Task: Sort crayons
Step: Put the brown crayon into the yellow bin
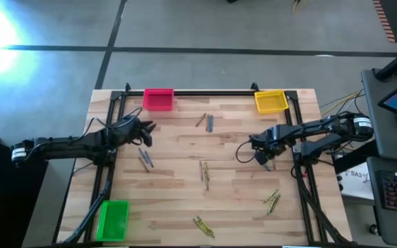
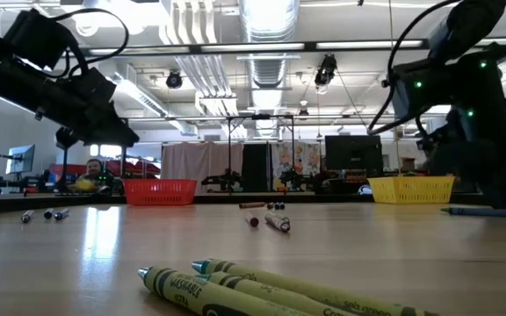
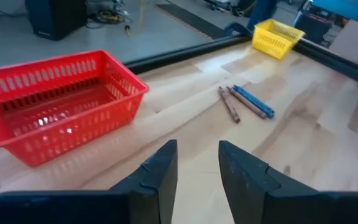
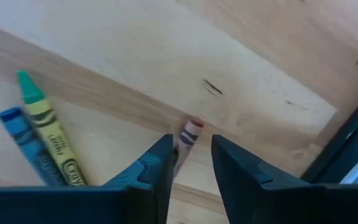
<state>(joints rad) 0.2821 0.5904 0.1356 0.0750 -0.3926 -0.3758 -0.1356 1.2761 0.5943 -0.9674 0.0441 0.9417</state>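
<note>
Crayons lie in small groups on the wooden table: near the far edge, left of centre, at the centre, at the near right and at the near edge. My right gripper points down at the table's right side. It is open, with one finger on each side of a brownish-red crayon lying on the wood. A blue crayon and a green-tipped one lie beside it. My left gripper hovers open near the red bin with nothing between its fingers. My right gripper comes from above, pointing down, with its fingers across the brownish-red crayon's end. The crayon lies flat on the table, close to one finger. I cannot tell whether a finger touches it.
The red bin and a yellow bin stand at the far edge, and a green bin at the near left corner. A black frame rail runs along the far edge. Bare wood lies between the crayon groups.
</note>
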